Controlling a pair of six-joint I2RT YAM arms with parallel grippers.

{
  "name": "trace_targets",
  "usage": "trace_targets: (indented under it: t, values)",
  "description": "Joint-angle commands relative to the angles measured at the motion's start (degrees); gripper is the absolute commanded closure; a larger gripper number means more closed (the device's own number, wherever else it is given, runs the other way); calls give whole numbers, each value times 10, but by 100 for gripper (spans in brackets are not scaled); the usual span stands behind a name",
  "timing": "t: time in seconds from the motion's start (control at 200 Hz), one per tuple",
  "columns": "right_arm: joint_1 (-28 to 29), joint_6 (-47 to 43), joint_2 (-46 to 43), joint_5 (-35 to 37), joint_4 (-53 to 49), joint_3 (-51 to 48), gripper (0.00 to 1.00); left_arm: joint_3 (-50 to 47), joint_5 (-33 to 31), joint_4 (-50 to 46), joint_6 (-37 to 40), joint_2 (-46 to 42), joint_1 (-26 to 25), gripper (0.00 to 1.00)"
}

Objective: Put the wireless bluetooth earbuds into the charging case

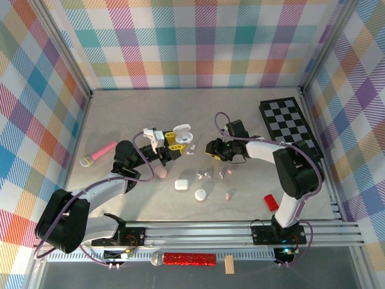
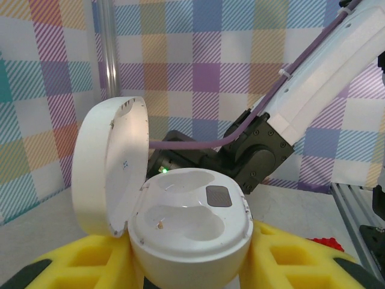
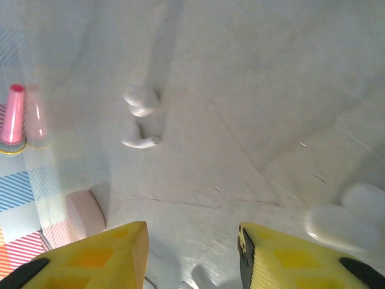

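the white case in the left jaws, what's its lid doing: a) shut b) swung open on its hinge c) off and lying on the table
b: the white charging case sits between the yellow left jaws with its lid standing up beside the exposed wells.

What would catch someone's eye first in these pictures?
The open white charging case stands out, lid flipped up and both wells empty, gripped in the left end effector at mid-table. Next come the tiny earbuds scattered on the table nearer the arm bases, and the right end effector, open, beside the case.
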Motion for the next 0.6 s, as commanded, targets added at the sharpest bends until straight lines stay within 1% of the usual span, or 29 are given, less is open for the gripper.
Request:
trace_targets:
  t: [0.0,0.095,0.165,0.25,0.37,0.595]
  values:
    - [-1,-52,-19,21,-48,16,56,4,2,10,6,-7,7,61]
    - [-15,-74,-29,53,-83,18,53,6,3,10,6,-4,7,62]
    - [-34,-78,-20,47,-89,20,49,10,4,10,6,2,7,62]
    - [-43,-86,-1,43,-93,34,45,12,6,16,5,11,8,62]
    - [-45,-93,34,30,-91,62,43,16,8,28,-2,19,8,62]
    - [-45,-90,83,-9,-83,95,43,19,9,39,-9,27,7,62]
